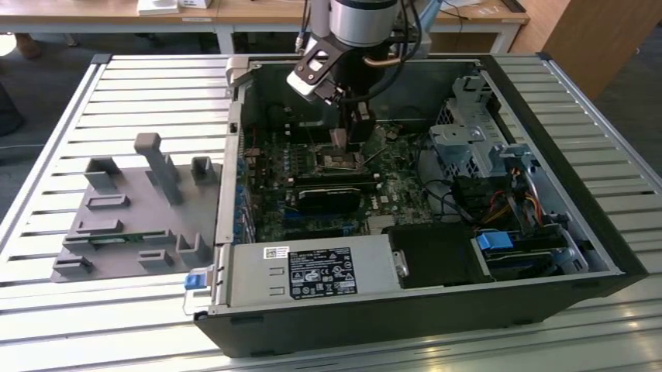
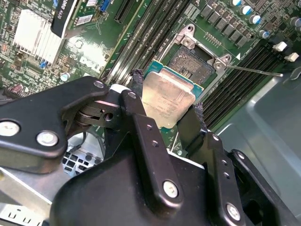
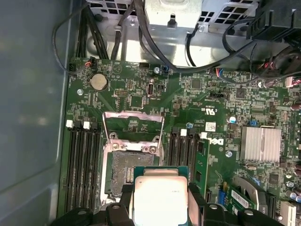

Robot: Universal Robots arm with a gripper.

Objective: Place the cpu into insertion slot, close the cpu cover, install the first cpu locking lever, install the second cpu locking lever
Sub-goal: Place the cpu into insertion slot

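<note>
- The claw point(image 2: 167, 94) is clamped on the cpu point(image 2: 164, 101), close over the insertion slot point(image 2: 190, 63), not in it yet.
- I think the cpu should lie flat, corners lined up, and go down gently.
- The cpu cover point(image 3: 133, 123) stands open.
- On the exterior view's left, a grey tray point(image 1: 129, 221) holds grey blocks; right of it, the computer case point(image 1: 414, 325) holds the green board point(image 1: 393, 194).

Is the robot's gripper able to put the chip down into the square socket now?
Probably yes: the cpu cover is flipped open, the insertion slot lies bare, and the gripper holds the cpu close over it.
</note>
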